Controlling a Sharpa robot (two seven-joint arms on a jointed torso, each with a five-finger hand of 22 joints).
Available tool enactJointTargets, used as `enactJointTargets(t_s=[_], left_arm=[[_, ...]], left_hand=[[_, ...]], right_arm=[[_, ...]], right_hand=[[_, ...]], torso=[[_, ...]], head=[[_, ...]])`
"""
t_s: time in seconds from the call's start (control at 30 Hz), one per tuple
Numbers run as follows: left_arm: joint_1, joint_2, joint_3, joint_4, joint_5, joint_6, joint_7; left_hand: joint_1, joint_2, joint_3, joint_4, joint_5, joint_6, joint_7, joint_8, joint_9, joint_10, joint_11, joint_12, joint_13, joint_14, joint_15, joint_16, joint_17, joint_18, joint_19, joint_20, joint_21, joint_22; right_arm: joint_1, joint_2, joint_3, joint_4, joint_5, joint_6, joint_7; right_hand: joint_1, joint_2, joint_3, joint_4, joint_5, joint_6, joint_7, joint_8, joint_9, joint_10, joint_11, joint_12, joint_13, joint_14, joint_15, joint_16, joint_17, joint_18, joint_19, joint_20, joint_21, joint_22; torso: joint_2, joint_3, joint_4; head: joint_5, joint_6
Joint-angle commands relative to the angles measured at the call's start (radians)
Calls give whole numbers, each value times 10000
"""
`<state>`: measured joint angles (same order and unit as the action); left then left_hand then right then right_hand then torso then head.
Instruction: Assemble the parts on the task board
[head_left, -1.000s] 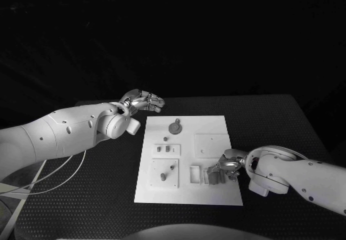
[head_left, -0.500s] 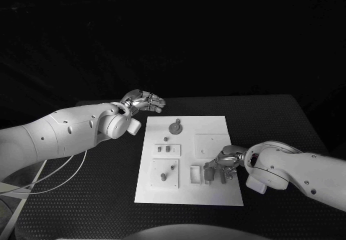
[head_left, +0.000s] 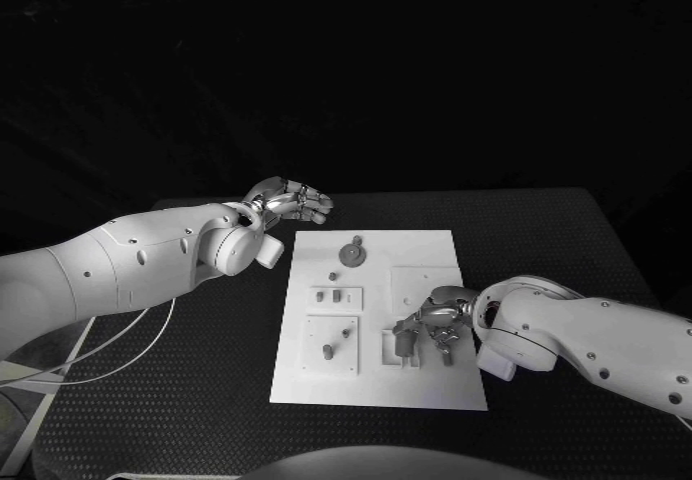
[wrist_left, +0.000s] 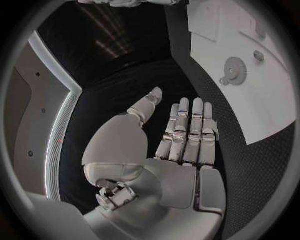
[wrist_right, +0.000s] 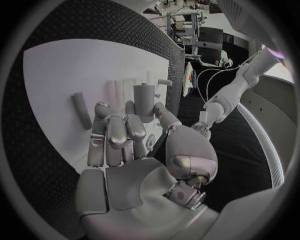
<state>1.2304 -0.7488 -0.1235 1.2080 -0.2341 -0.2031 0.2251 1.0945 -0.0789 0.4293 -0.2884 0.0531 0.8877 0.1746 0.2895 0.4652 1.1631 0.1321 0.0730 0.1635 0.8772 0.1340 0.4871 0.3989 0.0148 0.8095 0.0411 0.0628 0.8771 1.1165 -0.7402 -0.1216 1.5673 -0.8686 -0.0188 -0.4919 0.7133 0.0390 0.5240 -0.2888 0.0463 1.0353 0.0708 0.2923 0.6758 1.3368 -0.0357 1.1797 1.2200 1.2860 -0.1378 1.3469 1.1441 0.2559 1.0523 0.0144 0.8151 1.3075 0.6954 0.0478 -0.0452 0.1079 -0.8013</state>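
Mostly flat white task board (head_left: 433, 390)

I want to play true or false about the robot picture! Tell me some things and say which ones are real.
1. The silver left hand hovers beyond the white task board's far left corner, holding nothing. True.
2. The silver right hand is over the board's near right part. True.
3. The round grey gear-shaped part lies on the black table. False: it lies on the board, near its far end.
4. The left hand's fingers are curled into a fist. False: the left wrist view shows them stretched out straight.
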Motion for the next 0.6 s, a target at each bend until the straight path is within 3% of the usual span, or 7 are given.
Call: enactJointTargets(t_s=[0.03,0.23,0.6], left_arm=[[8,-11,6,33,47,113,51],[9,-19,6,49,46,80,13],[10,-39,6,73,45,90,4]], left_hand=[[-78,21,-32,0,-9,-59,-10,42,-15,-69,23,-35,-14,-27,64,-38,12,-66,-52,-10,45,-17],[-81,16,-34,2,-10,-57,-10,44,-16,-71,24,-35,-16,-34,68,-46,16,-68,-59,-6,43,-20],[-82,10,-36,2,-9,-56,-11,47,-18,-78,26,-34,-22,-62,80,-77,27,-74,-90,5,36,-33]], right_arm=[[-2,173,-5,-125,-303,171,-106],[-4,321,-54,-224,-472,361,-188],[-4,420,-169,-185,-349,680,-282]], right_hand=[[-76,-68,22,-4,25,79,-8,-26,1,-8,-60,-34,-6,-29,-53,51,-9,59,10,-1,59,197],[-81,-221,40,-16,25,88,-9,-56,-3,-6,-61,-50,-2,-57,-55,82,-64,59,14,-11,75,196],[-93,-298,55,4,24,92,-5,-81,-6,-13,-58,-73,-6,-81,-54,104,-112,59,15,-13,82,191]], torso=[[0,5,-3],[3,3,20],[-2,10,-9]], head=[[16,-14],[33,-48],[110,-85]])
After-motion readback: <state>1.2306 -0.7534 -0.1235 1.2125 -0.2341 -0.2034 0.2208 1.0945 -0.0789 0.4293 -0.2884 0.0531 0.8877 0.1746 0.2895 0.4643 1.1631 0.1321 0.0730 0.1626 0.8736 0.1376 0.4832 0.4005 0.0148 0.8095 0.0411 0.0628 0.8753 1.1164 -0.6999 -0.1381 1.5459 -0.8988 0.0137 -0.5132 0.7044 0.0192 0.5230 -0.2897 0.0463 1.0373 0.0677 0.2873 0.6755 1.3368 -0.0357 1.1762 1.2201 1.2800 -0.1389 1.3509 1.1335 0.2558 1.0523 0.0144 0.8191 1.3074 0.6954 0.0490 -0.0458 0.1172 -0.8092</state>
